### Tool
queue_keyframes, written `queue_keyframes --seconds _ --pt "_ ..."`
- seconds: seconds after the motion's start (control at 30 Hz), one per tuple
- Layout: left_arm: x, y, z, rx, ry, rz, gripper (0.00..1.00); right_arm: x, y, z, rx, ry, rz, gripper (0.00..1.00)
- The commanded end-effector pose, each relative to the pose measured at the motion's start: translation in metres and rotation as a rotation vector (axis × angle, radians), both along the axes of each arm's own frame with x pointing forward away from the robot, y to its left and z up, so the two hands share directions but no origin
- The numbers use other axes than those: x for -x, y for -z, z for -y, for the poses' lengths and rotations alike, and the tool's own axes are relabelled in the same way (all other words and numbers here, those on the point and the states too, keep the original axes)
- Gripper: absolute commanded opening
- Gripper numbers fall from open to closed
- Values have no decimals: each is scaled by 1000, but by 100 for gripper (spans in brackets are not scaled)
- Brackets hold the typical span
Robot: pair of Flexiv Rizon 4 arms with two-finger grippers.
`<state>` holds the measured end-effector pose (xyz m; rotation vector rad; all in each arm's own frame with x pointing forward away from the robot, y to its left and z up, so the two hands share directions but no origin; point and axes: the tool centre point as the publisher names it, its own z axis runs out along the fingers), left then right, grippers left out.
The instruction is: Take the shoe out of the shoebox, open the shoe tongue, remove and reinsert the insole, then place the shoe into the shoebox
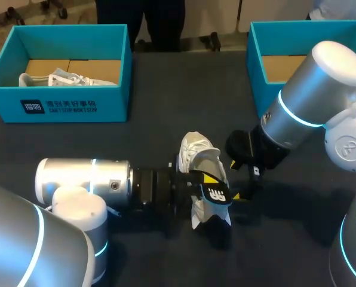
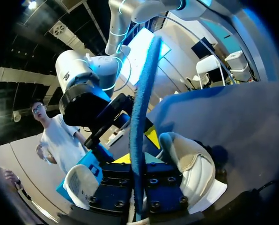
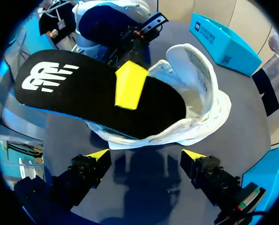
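Black insole (image 3: 83, 93) pinched by left gripper (image 1: 209, 182); right gripper (image 3: 145, 157) gapes.

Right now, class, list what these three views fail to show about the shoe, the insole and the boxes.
Head view: the right arm covers much of the right shoebox, and the edge cuts it off.
Right wrist view: the insole covers the shoe's inside and one of the left fingers.
Left wrist view: the insole stands edge-on, so neither face shows.
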<state>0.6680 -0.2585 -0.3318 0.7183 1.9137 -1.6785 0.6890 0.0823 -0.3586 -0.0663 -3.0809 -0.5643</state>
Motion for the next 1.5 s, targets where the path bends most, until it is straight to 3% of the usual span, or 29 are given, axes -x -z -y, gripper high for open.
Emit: queue_keyframes --seconds 0.03,0.5,0.73,0.77,0.83,0.97,1.07,1.2,1.27,1.3,1.33,1.5 --pt "1 2 2 8 12 30 0 0 1 -1 2 0 1 100" --pt "-23 28 -4 -55 -78 117 0 0 1 -1 2 0 1 100" --pt "-21 22 -5 -46 -74 89 0 0 1 -1 2 0 1 100" --pt "-19 19 -5 -42 -64 72 7 0 1 -1 2 0 1 100" --pt "-17 14 -5 -38 -60 65 36 0 1 -1 2 0 1 100" --pt "-13 6 -6 -29 -49 58 40 0 1 -1 2 0 1 100" --pt "-11 2 -5 -24 -45 58 40 0 1 -1 2 0 1 100" --pt "-3 -4 -1 -5 -18 65 33 0 1 -1 2 0 1 100" --pt "1 -5 1 1 -3 71 25 0 1 -1 2 0 1 100" --pt "3 -5 2 3 4 73 5 0 1 -1 2 0 1 100" --pt "3 -5 3 4 11 71 0 0 1 -1 2 0 1 100" --pt "-2 2 6 3 8 90 0 0 1 -1 2 0 1 100"
